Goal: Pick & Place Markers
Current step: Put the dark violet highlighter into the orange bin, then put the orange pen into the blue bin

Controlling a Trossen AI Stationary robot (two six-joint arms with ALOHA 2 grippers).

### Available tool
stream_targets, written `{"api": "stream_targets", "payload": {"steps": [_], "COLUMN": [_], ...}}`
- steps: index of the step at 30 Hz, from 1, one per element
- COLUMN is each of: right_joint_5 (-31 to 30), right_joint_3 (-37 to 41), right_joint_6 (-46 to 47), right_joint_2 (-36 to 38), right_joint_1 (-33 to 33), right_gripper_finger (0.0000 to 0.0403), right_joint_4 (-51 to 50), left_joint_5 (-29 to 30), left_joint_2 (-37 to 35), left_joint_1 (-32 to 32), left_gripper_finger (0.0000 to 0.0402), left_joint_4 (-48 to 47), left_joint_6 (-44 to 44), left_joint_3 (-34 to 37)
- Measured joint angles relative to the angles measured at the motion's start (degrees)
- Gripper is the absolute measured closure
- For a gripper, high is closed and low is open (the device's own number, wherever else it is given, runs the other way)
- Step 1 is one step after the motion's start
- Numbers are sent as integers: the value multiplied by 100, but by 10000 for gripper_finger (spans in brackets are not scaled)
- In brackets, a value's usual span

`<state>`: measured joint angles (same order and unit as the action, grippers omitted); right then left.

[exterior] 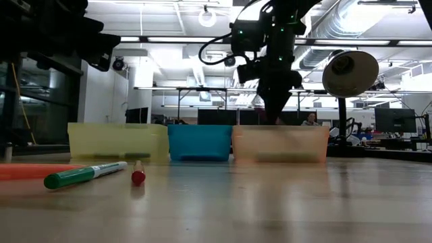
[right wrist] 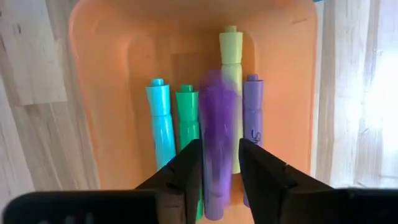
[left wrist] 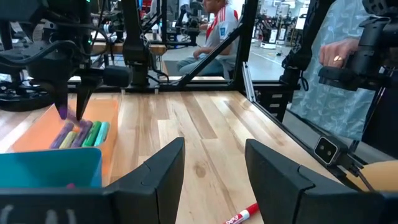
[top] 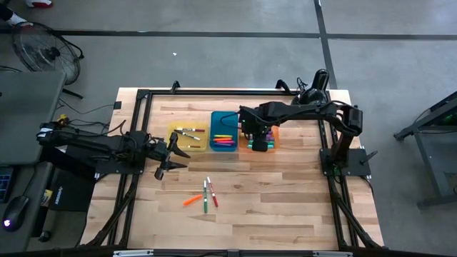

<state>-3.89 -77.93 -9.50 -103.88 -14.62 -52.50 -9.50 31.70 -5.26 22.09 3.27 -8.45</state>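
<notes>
My right gripper [right wrist: 221, 149] points down into the orange tray [right wrist: 106, 93], at the right end of the tray row in the high view [top: 260, 135]. A purple marker [right wrist: 217, 124] shows blurred between its fingers, over a cyan marker [right wrist: 160, 121], a green marker [right wrist: 186, 112], a yellow marker [right wrist: 231, 62] and a lilac marker [right wrist: 252, 112] lying in the tray. My left gripper [left wrist: 214, 168] waits open and level by the yellow tray [top: 187, 137]. An orange marker [top: 191, 200], a green marker [top: 205, 196] and a red marker [top: 212, 193] lie on the table. My right gripper's fingers [right wrist: 186, 165] come from above and stand on either side of the purple marker's barrel [right wrist: 217, 155], along its length. The marker is smeared while the tray and the other markers are sharp. I cannot tell whether the fingers touch it.
The blue tray [top: 223, 132] between the other two holds several markers. The dark frame rails [top: 143, 96] run along the table's edges. People [left wrist: 214, 25] show beyond the far edge. Bare wood lies near the front edge around the loose markers.
</notes>
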Motion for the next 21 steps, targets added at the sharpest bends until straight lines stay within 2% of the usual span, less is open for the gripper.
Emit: {"api": "stream_targets", "payload": {"steps": [4, 13, 21], "right_joint_5": [-19, -208, -372], "right_joint_3": [0, 0, 0], "right_joint_6": [2, 46, 244], "right_joint_2": [0, 23, 412], "right_joint_1": [1, 3, 15], "right_gripper_finger": [294, 292, 291], "right_joint_4": [1, -17, -29], "left_joint_5": [0, 3, 189], "left_joint_2": [0, 0, 0], "left_joint_1": [0, 0, 0], "left_gripper_finger": [236, 236, 236], "left_joint_4": [0, -151, -175], "left_joint_6": [4, 43, 528], "left_joint_3": [0, 0, -2]}}
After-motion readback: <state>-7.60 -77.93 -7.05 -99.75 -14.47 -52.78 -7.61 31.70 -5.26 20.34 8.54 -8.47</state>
